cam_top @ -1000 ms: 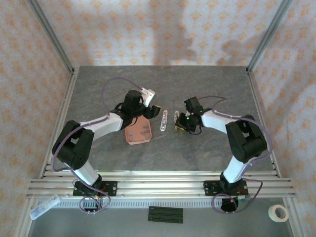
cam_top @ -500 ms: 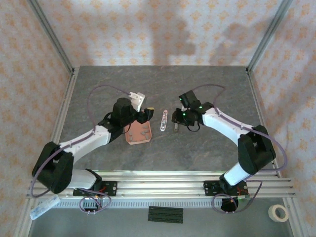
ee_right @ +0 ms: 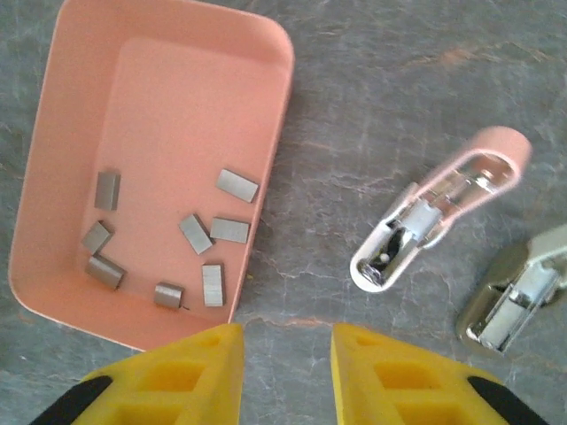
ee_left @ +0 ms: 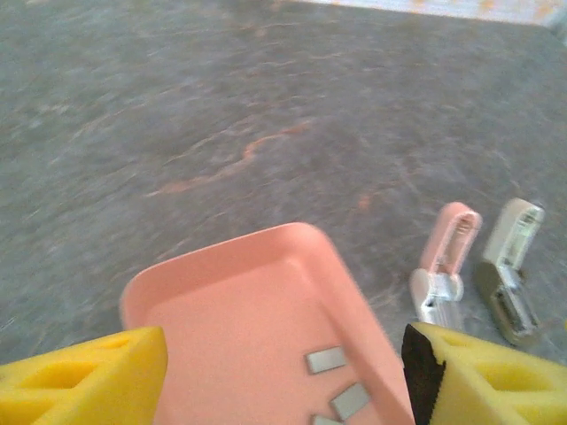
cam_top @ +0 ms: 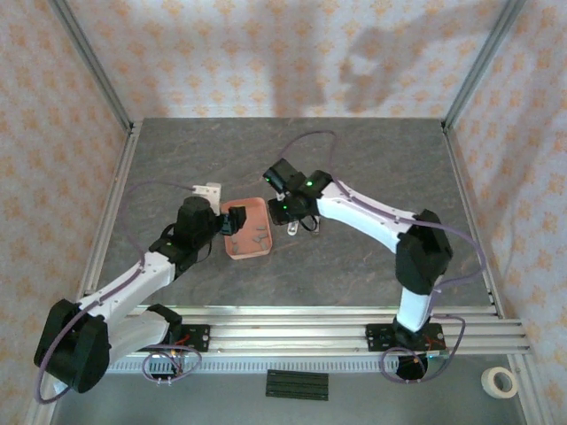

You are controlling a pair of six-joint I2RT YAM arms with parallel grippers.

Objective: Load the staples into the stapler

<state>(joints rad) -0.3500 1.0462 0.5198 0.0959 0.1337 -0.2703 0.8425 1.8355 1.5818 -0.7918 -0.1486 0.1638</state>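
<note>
1. Nearest the arm bases, the L arm reaches up from the near-left corner of the bench (cam_top: 354,283). The left gripper (ee_left: 283,381) has its fingers wide apart well above the left side of the pink tray (ee_left: 221,301). The pads don't touch its walls.
2. Inside the tray are the staples (ee_right: 197,232), approx. eight short grey strips, loose & scattered flat on its floor. None is picked up.
3. Just R of the tray, on the bench, is the stapler (ee_right: 443,212). It's pink & lying open w/ its metal channel facing up. A grey-white piece (ee_right: 514,297) lies just beside it, not touching.
4. Over the strip of bench btwn tray & stapler hangs the right gripper (ee_right: 286,354). It points down, fingers a little apart, nothing btwn them.
5. Step, as I read it: fetching a strip; loading not begun. The next move prob. calls for the right gripper to shift over the tray & drop onto one strip w/ a narrow pinch. Then it must line the strip up lengthwise w/ the channel. The strips are tiny & flat, so easy to miss or nudge.
</note>
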